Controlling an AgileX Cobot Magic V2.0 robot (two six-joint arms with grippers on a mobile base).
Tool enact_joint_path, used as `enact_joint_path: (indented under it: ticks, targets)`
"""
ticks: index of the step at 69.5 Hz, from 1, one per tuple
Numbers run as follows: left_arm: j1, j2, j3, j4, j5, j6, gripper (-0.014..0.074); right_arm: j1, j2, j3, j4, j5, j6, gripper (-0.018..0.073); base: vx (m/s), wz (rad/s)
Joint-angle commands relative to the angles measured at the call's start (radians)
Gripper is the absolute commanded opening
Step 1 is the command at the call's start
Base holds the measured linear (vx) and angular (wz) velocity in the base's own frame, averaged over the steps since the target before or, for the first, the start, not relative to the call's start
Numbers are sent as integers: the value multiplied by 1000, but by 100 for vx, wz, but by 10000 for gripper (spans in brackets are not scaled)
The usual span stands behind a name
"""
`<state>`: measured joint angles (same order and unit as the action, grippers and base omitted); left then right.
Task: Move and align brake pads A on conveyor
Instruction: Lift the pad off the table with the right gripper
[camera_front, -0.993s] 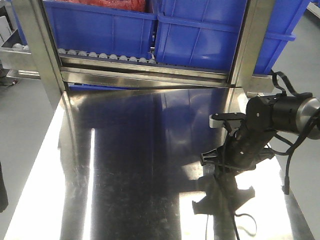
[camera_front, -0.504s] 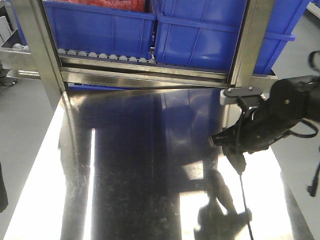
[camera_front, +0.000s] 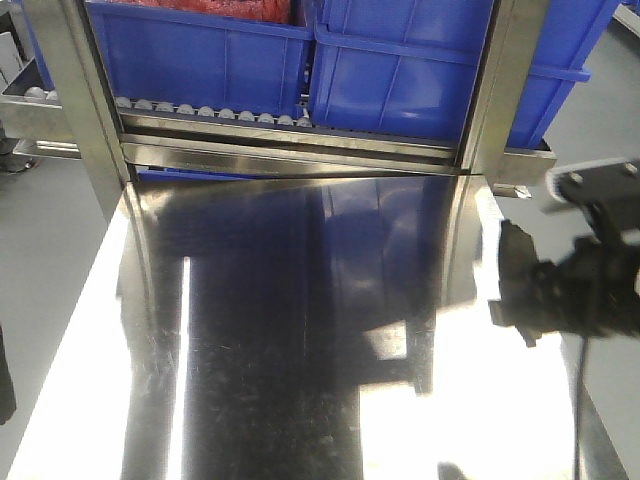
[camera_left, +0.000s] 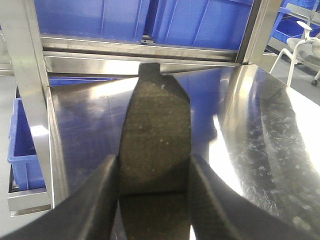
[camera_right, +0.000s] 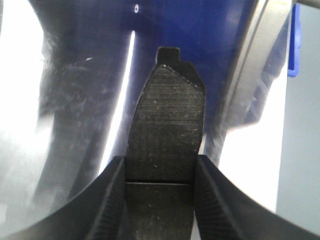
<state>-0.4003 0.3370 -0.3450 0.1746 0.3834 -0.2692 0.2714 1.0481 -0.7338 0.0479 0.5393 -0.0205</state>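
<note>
Outwardly, the front view is mostly table (camera_front: 250, 380): a flat sheet of polished steel, mirror-bright, finely scratched and carrying blue reflections. Behind the table stand smooth blue plastic bins (camera_front: 200, 50) on a row of small pale rollers (camera_front: 200, 108), framed by brushed steel posts (camera_front: 70, 90). At the table's right edge the right arm (camera_front: 575, 290) is a black, motion-smeared lump, and its tip cannot be read there.

Next, the left wrist view. The left claw (camera_left: 152, 161) pinches the left pad (camera_left: 157, 120) between two matt black, rounded fingers (camera_left: 95, 200), one pressed to each long side. The left pad is a flat, dark grey oblong, gritty and speckled, its sides gently bowed. It has a small square tab at the far end and a thin groove crossing it just inside the grip. It juts forward from the claw over the table, tab toward the table's back edge.

Last, the right wrist view. The right claw (camera_right: 159, 162) grips the right pad (camera_right: 167, 120), its ribbed black fingers (camera_right: 107, 200) tight against both long edges. This pad shows a fine woven-looking grain, a curved left side and a notched tab at its outer end. Its groove lies just behind the fingertips. It hangs over the table, near one rim, with grey floor (camera_right: 302, 150) beyond.
</note>
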Motion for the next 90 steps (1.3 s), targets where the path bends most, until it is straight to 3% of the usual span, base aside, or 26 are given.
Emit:
enact_joint_path:
  ticks: [1, 25, 35, 90]
  targets:
    - [-6, 6, -29, 5, -98, -2, 73, -2, -139, 58, -23, -85, -8, -3, 0, 0]
    - [-6, 6, -29, 5, -98, -2, 73, -2, -569, 305, -48, -99, -8, -3, 0, 0]
    - [-6, 6, -29, 5, -98, -2, 73, -2, -675, 376, -48, -194, -8, -3, 0, 0]
    - [-6, 6, -29, 5, -98, -2, 73, -2, -694, 384, -48, -213, -7, -3, 0, 0]
